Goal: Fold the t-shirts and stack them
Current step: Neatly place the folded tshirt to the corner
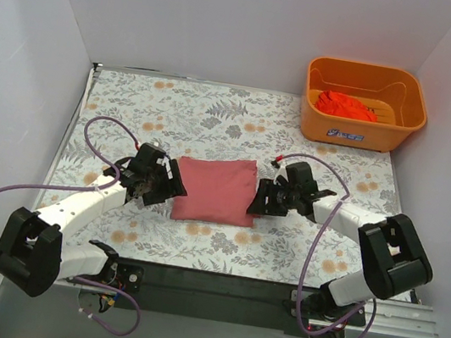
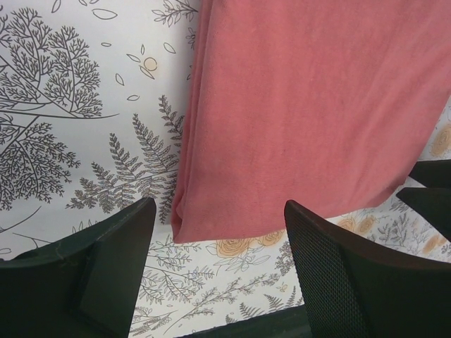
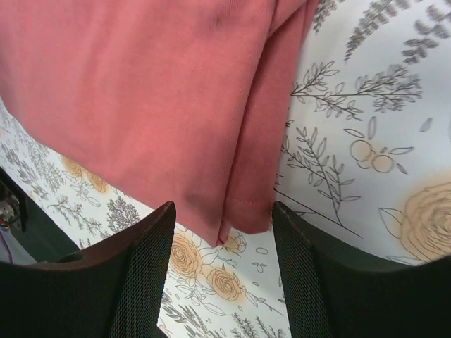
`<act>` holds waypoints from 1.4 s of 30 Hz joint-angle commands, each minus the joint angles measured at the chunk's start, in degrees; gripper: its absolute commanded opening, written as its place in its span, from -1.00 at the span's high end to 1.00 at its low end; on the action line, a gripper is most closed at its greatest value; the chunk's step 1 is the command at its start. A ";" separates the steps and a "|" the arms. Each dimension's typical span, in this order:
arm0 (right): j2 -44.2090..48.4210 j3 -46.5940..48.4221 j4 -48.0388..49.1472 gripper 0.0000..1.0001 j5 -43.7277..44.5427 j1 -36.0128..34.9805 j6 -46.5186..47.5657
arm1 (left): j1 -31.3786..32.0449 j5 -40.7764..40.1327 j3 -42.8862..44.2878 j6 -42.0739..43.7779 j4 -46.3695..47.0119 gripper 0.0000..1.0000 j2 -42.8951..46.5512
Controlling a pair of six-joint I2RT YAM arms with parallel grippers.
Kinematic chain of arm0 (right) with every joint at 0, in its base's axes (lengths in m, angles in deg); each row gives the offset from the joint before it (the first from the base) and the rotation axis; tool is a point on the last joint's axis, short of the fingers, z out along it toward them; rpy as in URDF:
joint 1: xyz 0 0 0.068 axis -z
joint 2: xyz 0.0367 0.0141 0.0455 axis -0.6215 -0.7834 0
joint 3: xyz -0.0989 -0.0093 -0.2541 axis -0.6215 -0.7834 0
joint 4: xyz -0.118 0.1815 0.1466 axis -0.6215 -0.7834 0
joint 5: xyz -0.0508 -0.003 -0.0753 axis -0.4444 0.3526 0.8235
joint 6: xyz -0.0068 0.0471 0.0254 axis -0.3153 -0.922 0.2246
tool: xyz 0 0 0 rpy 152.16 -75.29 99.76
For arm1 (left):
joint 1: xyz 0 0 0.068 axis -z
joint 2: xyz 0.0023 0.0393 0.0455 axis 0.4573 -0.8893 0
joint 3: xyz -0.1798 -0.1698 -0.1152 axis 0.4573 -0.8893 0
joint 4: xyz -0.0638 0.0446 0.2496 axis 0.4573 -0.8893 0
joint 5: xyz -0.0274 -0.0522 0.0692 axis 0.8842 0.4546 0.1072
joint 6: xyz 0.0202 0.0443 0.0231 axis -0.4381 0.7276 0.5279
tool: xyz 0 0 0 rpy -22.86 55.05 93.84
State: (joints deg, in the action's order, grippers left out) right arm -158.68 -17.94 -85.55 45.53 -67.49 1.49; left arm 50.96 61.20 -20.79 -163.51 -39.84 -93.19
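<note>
A dusty pink-red t-shirt (image 1: 216, 189) lies folded into a rectangle in the middle of the table. My left gripper (image 1: 173, 188) is open at its left edge, its jaws on either side of the shirt's near left corner (image 2: 211, 224), apart from it. My right gripper (image 1: 256, 201) is open at the shirt's right edge, its jaws flanking the near right corner with a hemmed layer (image 3: 248, 211). Neither holds cloth. A brighter orange-red t-shirt (image 1: 347, 105) lies crumpled in the basket.
The orange plastic basket (image 1: 360, 130) stands at the back right corner. The table carries a floral-patterned cloth (image 1: 217, 116). White walls close in the left, back and right. A dark rail (image 1: 216, 283) runs along the near edge.
</note>
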 commanded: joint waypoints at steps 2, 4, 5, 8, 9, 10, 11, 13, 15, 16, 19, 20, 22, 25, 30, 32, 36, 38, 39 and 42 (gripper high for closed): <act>-3.18 3.22 0.99 -0.27 -0.65 -2.58 0.90 | 0.16 0.07 1.07 0.24 0.52 -0.44 0.88; -4.85 4.19 1.17 -0.26 -0.91 -4.16 0.55 | 0.16 -0.10 1.59 0.85 0.52 -0.44 0.54; -5.29 4.63 1.17 -0.26 -0.83 -5.21 0.28 | 0.16 -0.19 1.77 1.03 0.43 -0.43 0.45; -6.87 6.03 0.90 -0.25 -0.56 -6.45 0.19 | 0.07 -0.46 2.47 1.29 0.52 -0.43 0.01; -7.48 6.39 0.73 -0.25 -0.13 -6.88 0.11 | 0.07 -0.46 2.65 1.38 0.43 -0.44 -0.17; -7.84 6.91 0.55 -0.25 0.23 -6.89 0.10 | 0.16 -0.54 3.17 1.73 0.52 -0.44 -0.26; -8.01 7.18 0.20 -0.23 0.66 -6.98 0.28 | 0.07 -0.63 3.53 2.08 0.52 -0.44 -0.34; -8.63 7.62 -1.29 -0.16 2.60 -6.89 0.63 | 0.07 -1.33 4.58 2.61 0.43 -0.43 -0.69; -8.81 7.97 -2.17 -0.08 3.39 -6.98 1.42 | 0.16 -1.86 5.37 3.66 0.17 -0.44 -0.87; -8.81 8.06 -2.43 -0.03 3.57 -6.98 1.42 | 0.16 -2.12 5.81 3.93 0.08 -0.44 -0.96; -8.98 8.15 -2.61 0.20 3.48 -6.98 1.77 | 0.07 -2.04 6.60 4.02 -0.18 -0.44 -1.23; -9.07 8.23 -2.61 0.32 3.39 -6.80 1.86 | 0.07 -1.95 6.43 4.02 -0.18 -0.44 -1.14; -9.60 8.41 -2.70 0.50 3.30 -6.89 1.95 | 0.07 -2.21 6.34 4.11 -0.09 -0.43 -1.05; -10.04 9.11 -3.22 0.97 3.74 -6.63 2.39 | 0.16 -2.56 6.60 4.98 -0.36 -0.44 -1.14; -8.82 10.52 -8.40 0.97 7.59 -3.21 5.37 | 0.16 -6.16 10.03 8.05 -1.15 -0.44 -2.10; -7.50 11.05 -12.16 0.97 10.06 -0.14 7.74 | -0.02 -7.39 12.31 10.25 -1.59 -0.43 -2.45; -4.33 13.68 -20.60 0.97 20.84 5.67 12.83 | 0.07 -12.13 14.25 12.37 -1.59 -0.43 -2.28; -3.89 15.78 -24.30 0.97 32.24 8.13 14.69 | -0.10 -13.99 13.29 12.45 -0.46 -0.43 -0.70; -3.89 16.23 -26.24 0.97 34.74 9.01 16.17 | -0.37 -14.16 12.59 12.54 0.34 -0.43 0.00; -5.02 18.25 -27.48 0.97 39.76 13.66 18.99 | -1.85 -13.03 10.30 12.89 2.71 -0.43 2.20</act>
State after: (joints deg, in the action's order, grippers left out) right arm -164.41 -2.90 -107.32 72.76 -57.02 15.19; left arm 50.48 50.31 -9.08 -152.39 -39.36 -94.17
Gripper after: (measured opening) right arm 0.057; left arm 0.719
